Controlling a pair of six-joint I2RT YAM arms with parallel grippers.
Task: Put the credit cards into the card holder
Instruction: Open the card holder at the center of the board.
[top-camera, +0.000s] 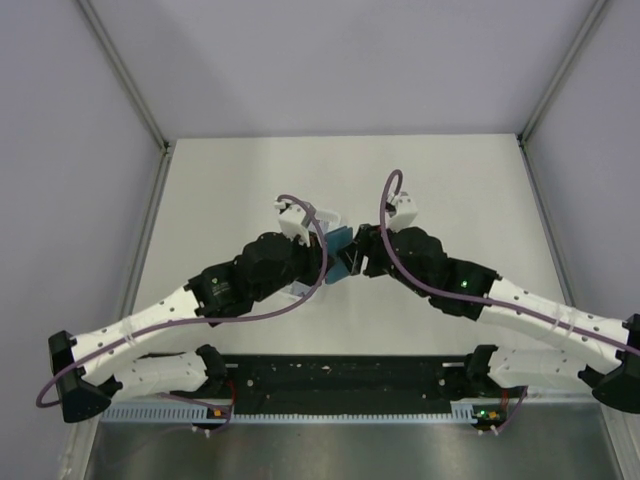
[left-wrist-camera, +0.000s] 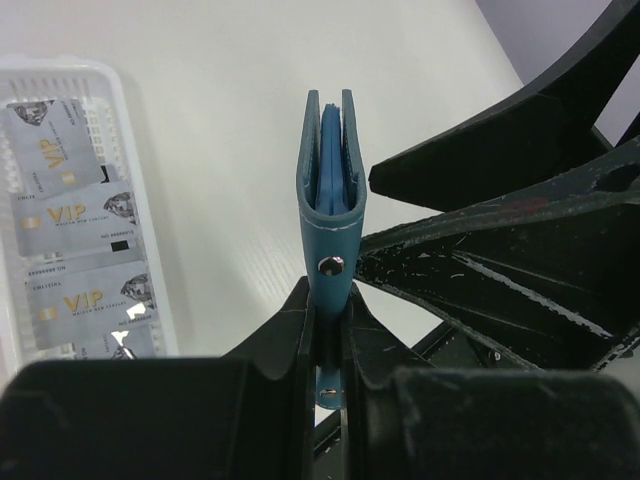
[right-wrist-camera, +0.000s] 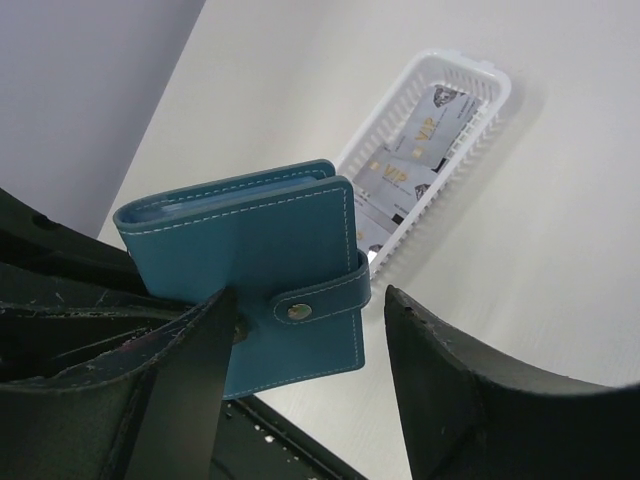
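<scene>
- Top view: the two arms meet over the middle of the table (top-camera: 250, 170). The wallet (top-camera: 340, 247) shows as a teal patch between the left gripper (top-camera: 328, 262) and the right gripper (top-camera: 358, 262). Their jaws are too small here to read.
- Left wrist view: the left gripper (left-wrist-camera: 330, 330) is pinched narrow on the wallet (left-wrist-camera: 332, 170), gripping it at the edge opposite the snap tab. The wallet is seen edge-on, with lighter blue leaves between its covers, and is held above the table.
- Same view: the right gripper (left-wrist-camera: 368, 220) reaches in from the right with its fingers (left-wrist-camera: 470, 170) spread. The lower tip is right at the wallet's side (whether it touches, I cannot tell).
- Same view: at the left, the cards (left-wrist-camera: 80, 215) lie overlapping in the white tray (left-wrist-camera: 142, 200), marked VIP in gold.
- Right wrist view: the wallet (right-wrist-camera: 260, 250) is folded shut and its tab is snapped.
- Same view: the right gripper (right-wrist-camera: 305, 300) stands wide. One finger crosses in front of the cover, and the other is clear of the wallet's edge with a gap between them, so it holds nothing.
- Same view: behind them, the tray (right-wrist-camera: 470, 75) sits on the table (right-wrist-camera: 560, 250) with the cards (right-wrist-camera: 405, 170) in it, well apart from the wallet.
</scene>
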